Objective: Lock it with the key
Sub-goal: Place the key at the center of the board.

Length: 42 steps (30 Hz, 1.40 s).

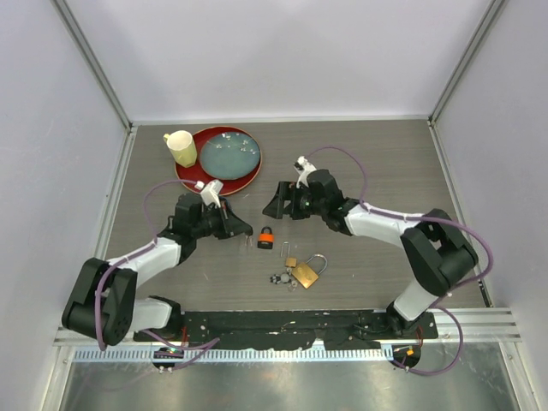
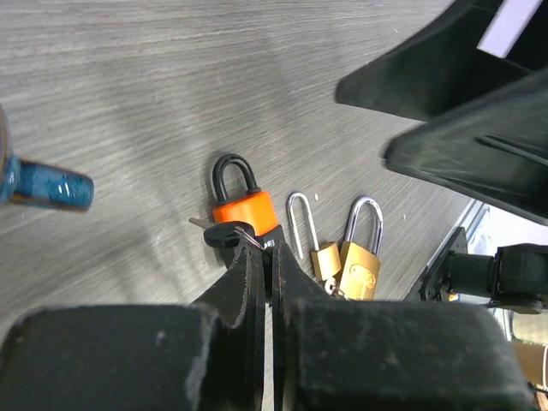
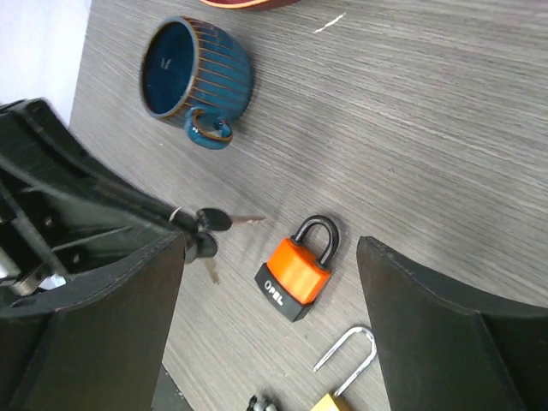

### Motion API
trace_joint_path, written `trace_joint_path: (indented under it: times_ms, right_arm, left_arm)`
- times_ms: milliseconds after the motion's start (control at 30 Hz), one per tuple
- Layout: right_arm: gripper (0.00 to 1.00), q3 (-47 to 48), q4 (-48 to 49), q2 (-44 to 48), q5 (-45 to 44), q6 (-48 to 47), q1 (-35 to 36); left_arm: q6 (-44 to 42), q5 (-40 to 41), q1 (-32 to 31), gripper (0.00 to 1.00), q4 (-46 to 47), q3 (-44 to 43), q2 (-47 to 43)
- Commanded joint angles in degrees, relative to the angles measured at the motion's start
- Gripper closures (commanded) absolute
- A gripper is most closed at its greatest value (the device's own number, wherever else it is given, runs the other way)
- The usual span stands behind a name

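From above, the orange padlock (image 1: 266, 237) lies on the table (image 1: 385, 163) between the two arms. The left gripper (image 1: 238, 228) sits just left of the padlock. The right gripper (image 1: 278, 204) hovers just beyond it. Two brass padlocks (image 1: 306, 272) lie near it on the side towards the arm bases. A red tray (image 1: 190, 173) with a yellow cup (image 1: 181, 147) stands well beyond it to the left.

In the left wrist view, the left fingers (image 2: 244, 291) are pressed tight together, pinching the ring of the key (image 2: 224, 235). The key's black head is held clear of the padlock's body.

In the right wrist view, the right gripper's fingers (image 3: 445, 325) are spread wide and grasp nothing. The padlock lies on the table between them. The key's blade points towards the padlock's shackle from the left, just short of it. A blue mug (image 3: 195, 70) stands upright farther off.
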<state>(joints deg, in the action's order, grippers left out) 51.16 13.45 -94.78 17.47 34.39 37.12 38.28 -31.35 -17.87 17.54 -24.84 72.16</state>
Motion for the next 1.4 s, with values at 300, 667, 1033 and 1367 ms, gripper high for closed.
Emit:
trace_joint_path:
  times_ms: [300, 667, 1033, 1367]
  right_arm:
    - [0.10, -4.31, -5.98, 11.81, -3.67, -3.54, -1.79]
    - [0.10, -5.89, -7.30, 13.92, -3.76, -4.07, -2.32]
    - [0.10, -5.54, -7.74, 14.19, -3.85, -4.95, -2.41]
    - [0.10, -5.10, -8.71, 13.92, -2.71, -4.95, -2.67]
  left_arm:
    - [-5.06, -6.00, 0.20, 1.00, -0.40, -8.03, 13.79]
    - [-8.13, -1.34, 0.20, 0.45, -9.71, -9.88, 10.37]
    - [-6.56, -1.34, -0.06, 0.26, -11.56, -9.79, 1.59]
    - [-4.44, -5.56, -1.37, 0.26, -9.01, -8.47, -1.05]
